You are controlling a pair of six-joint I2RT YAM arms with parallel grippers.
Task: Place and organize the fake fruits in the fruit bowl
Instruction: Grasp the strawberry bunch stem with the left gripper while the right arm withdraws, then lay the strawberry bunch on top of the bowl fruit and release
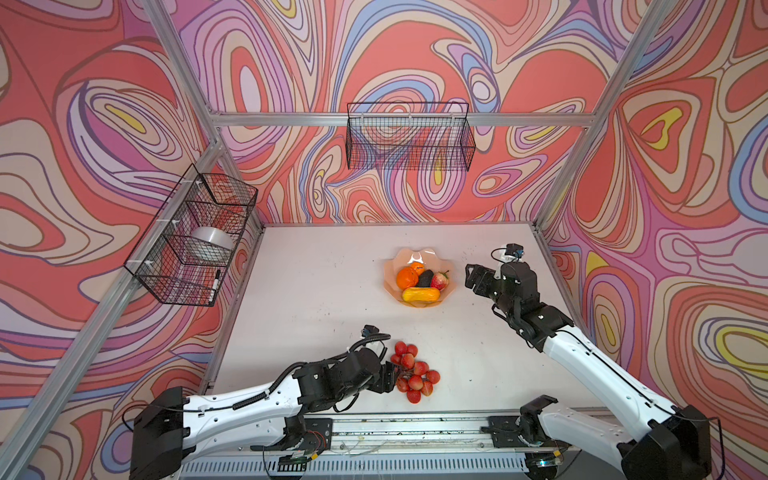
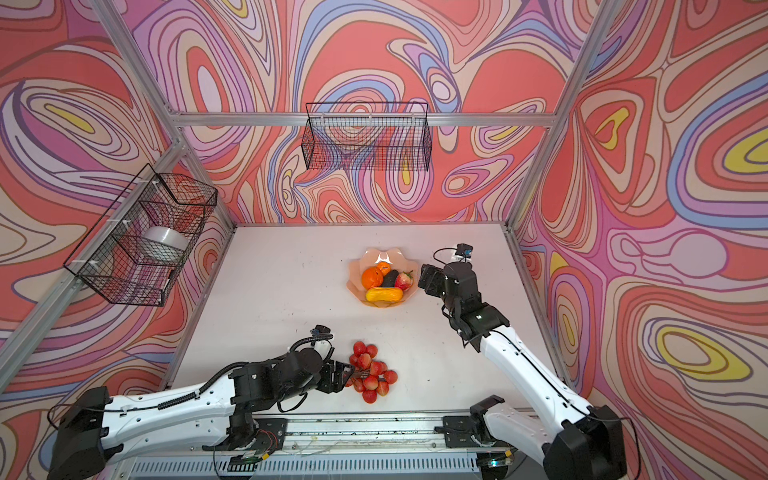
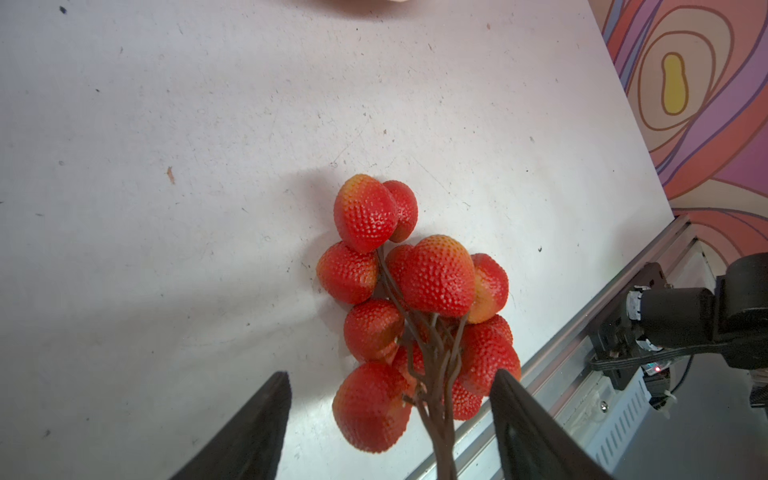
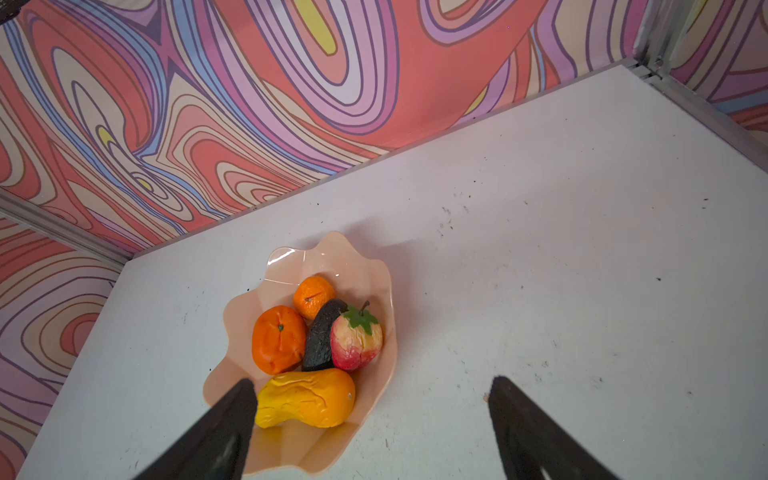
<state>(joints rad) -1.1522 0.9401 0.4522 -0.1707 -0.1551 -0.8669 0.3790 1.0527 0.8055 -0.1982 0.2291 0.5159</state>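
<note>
Left pincer (image 1: 394,376) sits low at the near edge of the white surface (image 1: 311,291), its two dark fingers (image 3: 266,419) spread apart. Between them runs the brown stem of the red bunch (image 1: 415,374), a cluster of bumpy red berries lying flat on the surface. In the left wrist view neither finger touches the stem or the berries, so the bunch (image 3: 415,299) is straddled but not gripped.

Right pincer (image 1: 471,278) hovers just beside the right side of the fruit bowl (image 1: 415,253), spread wide with nothing between its fingers (image 4: 528,419).

The pale peach bowl with its petal-shaped rim stands toward the far middle of the surface, well apart from the bunch. Five fruits rest inside it. The larger orange (image 4: 278,338) lies on the bowl's left side in both top views, with the smaller orange (image 4: 313,297) just behind it. The dark avocado (image 4: 322,336) lies in the middle, touching the larger orange on one side and the red-yellow strawberry (image 4: 357,340) with its green leaf cap on the other. The yellow oblong fruit (image 4: 307,399) lies crosswise along the near side of the bowl, in front of the other four.
</note>
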